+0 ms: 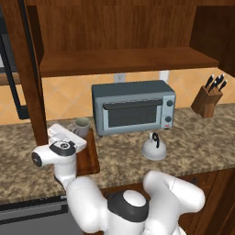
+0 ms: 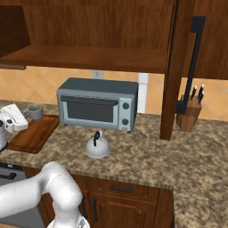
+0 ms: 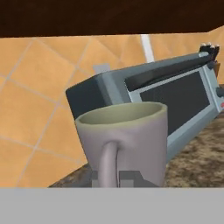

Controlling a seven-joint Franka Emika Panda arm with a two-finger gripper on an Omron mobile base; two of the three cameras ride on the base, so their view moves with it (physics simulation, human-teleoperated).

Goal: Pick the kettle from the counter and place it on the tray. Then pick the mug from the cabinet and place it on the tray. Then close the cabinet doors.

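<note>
A grey-beige mug (image 1: 83, 125) (image 2: 34, 111) sits at the far end of the reddish-brown tray (image 1: 89, 158) (image 2: 33, 133); I cannot tell whether it rests on it. My gripper (image 1: 75, 133) (image 2: 21, 117) (image 3: 113, 177) is shut on the mug (image 3: 127, 131) at its handle side, which faces the hand view. The silvery kettle (image 1: 153, 148) (image 2: 97, 146) stands on the granite counter (image 1: 193, 147) (image 2: 178, 151), right of the tray and apart from it. Above, the cabinet shelf (image 1: 124, 62) (image 2: 89, 58) is bare, and the cabinet doors (image 1: 32, 92) (image 2: 178, 67) stand open.
A blue-grey toaster oven (image 1: 133, 108) (image 2: 95, 104) (image 3: 175, 100) stands against the tiled wall, just right of the mug and behind the kettle. A knife block (image 1: 209, 98) (image 2: 189, 113) is at the far right of the counter. Drawer cabinets run below the counter edge.
</note>
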